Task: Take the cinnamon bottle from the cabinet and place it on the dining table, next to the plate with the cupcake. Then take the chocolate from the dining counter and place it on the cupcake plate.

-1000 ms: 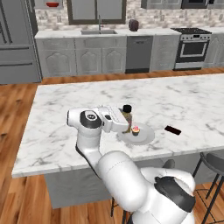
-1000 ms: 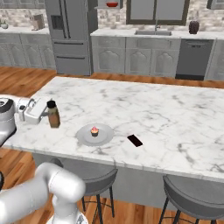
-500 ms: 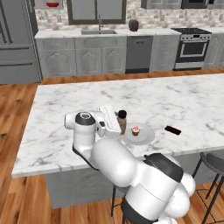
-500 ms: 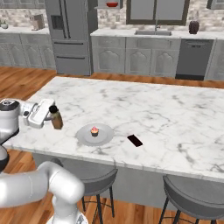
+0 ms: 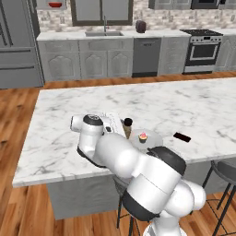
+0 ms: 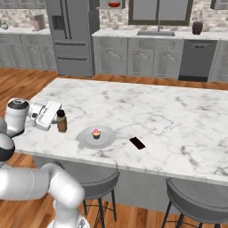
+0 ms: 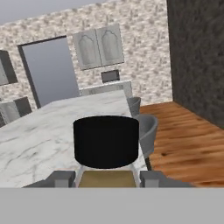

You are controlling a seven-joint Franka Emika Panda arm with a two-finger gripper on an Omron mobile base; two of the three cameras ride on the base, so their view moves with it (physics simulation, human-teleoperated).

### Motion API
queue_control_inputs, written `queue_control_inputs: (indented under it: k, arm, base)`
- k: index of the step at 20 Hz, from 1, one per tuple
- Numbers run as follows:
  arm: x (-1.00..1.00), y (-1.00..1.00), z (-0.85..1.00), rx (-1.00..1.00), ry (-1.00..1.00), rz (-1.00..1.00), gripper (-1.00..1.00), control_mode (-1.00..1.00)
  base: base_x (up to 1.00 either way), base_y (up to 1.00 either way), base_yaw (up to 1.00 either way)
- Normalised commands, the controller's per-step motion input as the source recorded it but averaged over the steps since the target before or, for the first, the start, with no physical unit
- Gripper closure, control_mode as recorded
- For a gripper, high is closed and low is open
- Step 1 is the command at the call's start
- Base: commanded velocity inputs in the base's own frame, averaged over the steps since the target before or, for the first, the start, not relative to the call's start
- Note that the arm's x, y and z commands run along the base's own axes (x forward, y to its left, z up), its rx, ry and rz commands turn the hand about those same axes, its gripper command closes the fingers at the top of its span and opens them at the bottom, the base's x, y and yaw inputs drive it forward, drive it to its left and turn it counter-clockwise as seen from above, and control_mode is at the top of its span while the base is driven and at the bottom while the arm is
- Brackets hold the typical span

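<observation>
The gripper (image 6: pixel 57 118) holds the bottle (image 6: pixel 62 122) above the table (image 6: pixel 169 111), just left of the plate (image 6: pixel 106 138) with the cupcake (image 6: pixel 95 133); in the hand view its fingers (image 7: pixel 61 178) sit either side of the body, under the black cap. The bottle looks light, rigid and smooth, tall and narrow, so probably easy to tip; a mid-body grip suits it. The chocolate (image 6: pixel 137 143) lies right of the plate, thin and flat, likely needing an edge pinch.

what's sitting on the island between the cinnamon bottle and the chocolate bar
The plate with the cupcake lies between the cinnamon bottle and the chocolate, clearest in the right base view.
</observation>
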Motion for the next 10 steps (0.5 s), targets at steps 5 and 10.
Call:
queue_control_inputs:
  k: [5, 10]
  arm:
    - [0.33, 0.0, -0.26, 0.13, 0.05, -0.01, 1.0, -1.0]
    - [0.19, 0.0, -0.3, 0.0, 0.04, -0.05, 1.0, -1.0]
  base:
    - [0.0, 0.0, 0.0]
    - [0.0, 0.0, 0.0]
